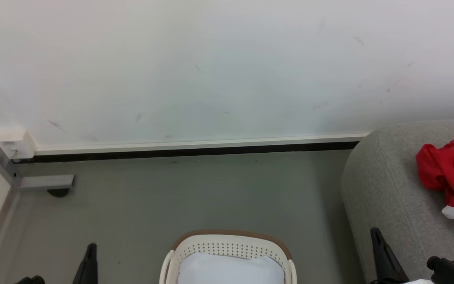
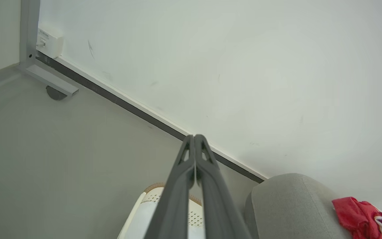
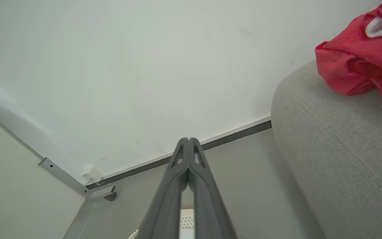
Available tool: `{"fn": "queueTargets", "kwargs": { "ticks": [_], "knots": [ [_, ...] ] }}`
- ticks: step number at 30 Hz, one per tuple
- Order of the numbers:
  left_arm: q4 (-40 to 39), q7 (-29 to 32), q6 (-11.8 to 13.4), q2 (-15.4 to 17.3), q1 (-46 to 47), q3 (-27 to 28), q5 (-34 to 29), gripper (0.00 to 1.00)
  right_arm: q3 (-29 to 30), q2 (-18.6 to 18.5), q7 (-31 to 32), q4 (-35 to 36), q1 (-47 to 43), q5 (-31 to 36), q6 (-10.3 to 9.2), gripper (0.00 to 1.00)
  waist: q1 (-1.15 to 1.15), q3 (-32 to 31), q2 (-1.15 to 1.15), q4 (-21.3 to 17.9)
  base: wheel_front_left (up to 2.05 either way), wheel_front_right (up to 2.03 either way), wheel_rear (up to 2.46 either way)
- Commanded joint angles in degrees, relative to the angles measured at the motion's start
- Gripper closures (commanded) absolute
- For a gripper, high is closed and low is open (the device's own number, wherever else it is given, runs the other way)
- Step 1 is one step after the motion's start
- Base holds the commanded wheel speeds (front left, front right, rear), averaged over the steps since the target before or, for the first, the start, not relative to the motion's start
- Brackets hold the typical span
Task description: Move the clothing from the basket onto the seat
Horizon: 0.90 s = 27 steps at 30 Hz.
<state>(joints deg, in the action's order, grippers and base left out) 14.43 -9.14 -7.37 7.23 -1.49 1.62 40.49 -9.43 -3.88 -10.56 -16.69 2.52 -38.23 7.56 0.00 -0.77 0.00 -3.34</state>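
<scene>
The red clothing [image 1: 449,177] with white bands lies crumpled on the grey seat [image 1: 384,189] at the right; it also shows as red clothing [image 2: 360,214] and clothing [image 3: 353,66] in the wrist views. The white basket [image 1: 227,242] with its brown rim sits on the floor at the bottom centre, holding a pale blue-white pad [image 1: 231,270]. My left gripper [image 2: 194,136] is shut and empty, low to the left of the basket. My right gripper [image 3: 188,139] is shut and empty, beside the seat's front corner.
A white wall with a dark baseboard [image 1: 195,152] runs behind the grey floor. A grey metal frame leg with a foot [image 1: 43,183] and a white wall box [image 1: 16,144] stand at the left corner.
</scene>
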Motion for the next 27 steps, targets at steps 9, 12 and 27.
{"fn": "queueTargets", "kwargs": {
  "ticks": [9,12,27],
  "knots": [
    [-0.7,2.2,-0.1,-0.3,2.3,1.1,7.7,1.00,1.6,-0.9,1.7,1.3,2.0,-8.9,-0.03,1.00,0.00,0.1,0.00,0.3,0.00,0.00,0.00],
    [-0.7,2.8,-0.1,-0.5,2.6,1.3,9.9,1.00,2.0,-1.0,2.2,1.4,2.1,-11.3,-0.04,1.00,0.00,0.1,0.00,0.4,0.00,0.00,0.00],
    [-0.6,5.8,-0.1,-1.4,4.0,2.1,19.4,1.00,3.9,-1.6,4.6,1.7,2.6,-22.2,-0.05,1.00,0.00,0.2,0.00,0.9,0.00,0.00,0.00]
  ]
}}
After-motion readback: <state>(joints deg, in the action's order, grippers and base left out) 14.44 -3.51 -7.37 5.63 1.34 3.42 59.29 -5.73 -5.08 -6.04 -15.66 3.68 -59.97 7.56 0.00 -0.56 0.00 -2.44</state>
